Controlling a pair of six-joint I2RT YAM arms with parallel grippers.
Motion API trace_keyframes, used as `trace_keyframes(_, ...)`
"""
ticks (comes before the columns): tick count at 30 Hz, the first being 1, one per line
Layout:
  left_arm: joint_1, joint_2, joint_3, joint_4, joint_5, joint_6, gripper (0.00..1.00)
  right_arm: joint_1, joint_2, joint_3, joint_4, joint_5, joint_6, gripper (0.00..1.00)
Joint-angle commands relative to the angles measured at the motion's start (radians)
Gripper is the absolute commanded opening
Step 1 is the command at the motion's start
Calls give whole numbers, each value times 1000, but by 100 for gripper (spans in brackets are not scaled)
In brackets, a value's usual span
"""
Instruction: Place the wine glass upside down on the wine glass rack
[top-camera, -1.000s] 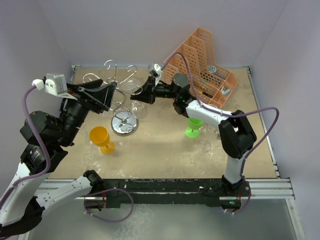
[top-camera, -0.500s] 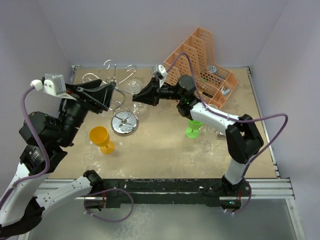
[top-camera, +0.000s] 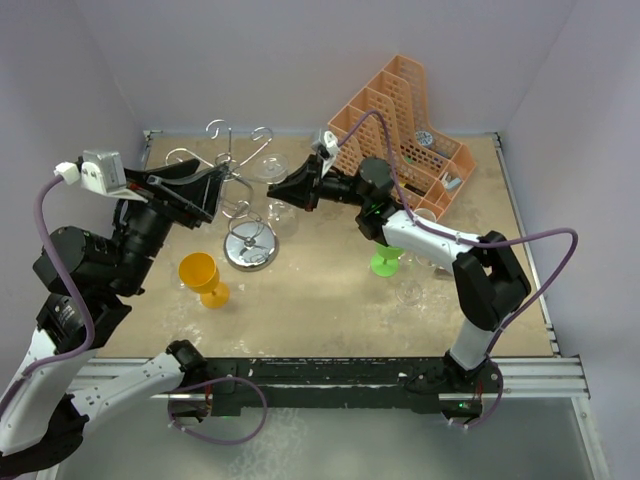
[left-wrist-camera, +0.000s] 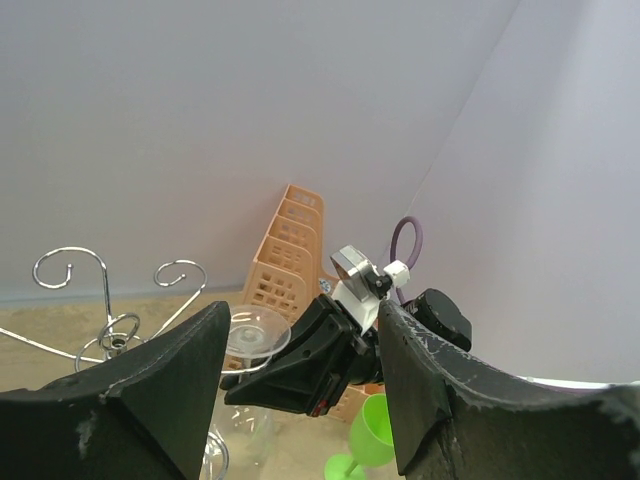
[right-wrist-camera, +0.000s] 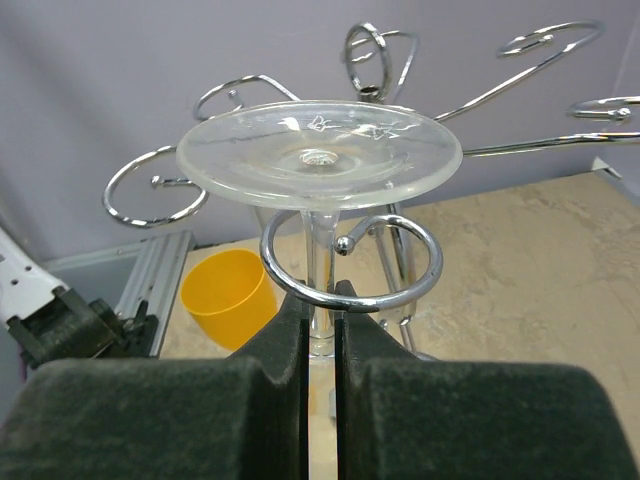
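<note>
The clear wine glass (right-wrist-camera: 318, 155) hangs upside down, foot up, its stem inside a curled hook loop of the silver wire rack (right-wrist-camera: 352, 268). My right gripper (right-wrist-camera: 320, 300) is shut on the stem just below that loop. In the top view the right gripper (top-camera: 274, 190) reaches the rack (top-camera: 248, 246) from the right, with the glass foot (top-camera: 268, 168) above it. My left gripper (top-camera: 218, 195) is open and empty, held high just left of the rack. The left wrist view shows the open gripper (left-wrist-camera: 300, 350), the glass foot (left-wrist-camera: 255, 330) and the rack hooks (left-wrist-camera: 110, 320).
A yellow cup (top-camera: 200, 272) stands left of the rack base. A green glass (top-camera: 388, 250) and a clear glass (top-camera: 410, 290) stand on the right. The orange mesh organiser (top-camera: 400, 130) leans at the back right. Walls close the table at back and sides.
My right wrist has swung a little to the right while its fingertips stay at the rack with the glass. My left arm has stayed almost still.
</note>
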Motion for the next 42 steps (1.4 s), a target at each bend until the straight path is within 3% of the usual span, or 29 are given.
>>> trace_keyframes(1, 0, -11, 3, 13, -12, 23, 58, -1, -42, 20, 91, 102, 11, 0)
trace_keyframes(21, 0, -16, -4, 5, -23, 26, 59, -3, -100, -85, 223, 119, 34, 0)
trace_keyframes(28, 0, -18, -3, 4, -24, 26, 59, -4, -90, -70, 181, 210, 38, 0)
trace_keyframes(42, 1, -12, -1, 9, -22, 30, 59, -4, -22, -31, 127, 210, 16, 0)
